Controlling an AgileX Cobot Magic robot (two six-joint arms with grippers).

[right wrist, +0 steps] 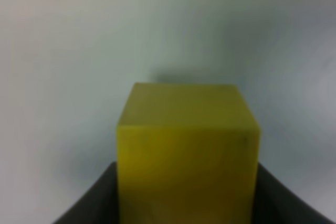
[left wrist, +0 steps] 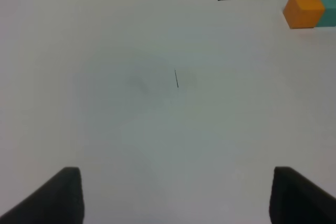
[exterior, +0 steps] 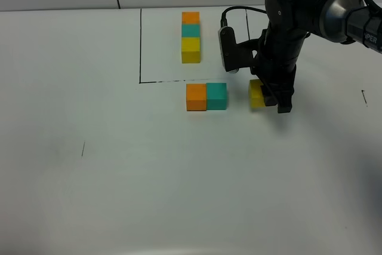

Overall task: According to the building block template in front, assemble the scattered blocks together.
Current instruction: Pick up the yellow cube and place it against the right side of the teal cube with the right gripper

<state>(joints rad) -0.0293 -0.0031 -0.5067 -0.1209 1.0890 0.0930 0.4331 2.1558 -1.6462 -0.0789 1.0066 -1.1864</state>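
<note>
The scattered blocks lie just outside the drawn frame, on its near side. The orange cube and the teal cube touch side by side, and the yellow cube stands apart to the teal cube's right. Your right gripper is closed on the yellow cube. The building block template lies inside the frame. Your left gripper hangs with its jaws parted over the table, holding nothing.
</note>
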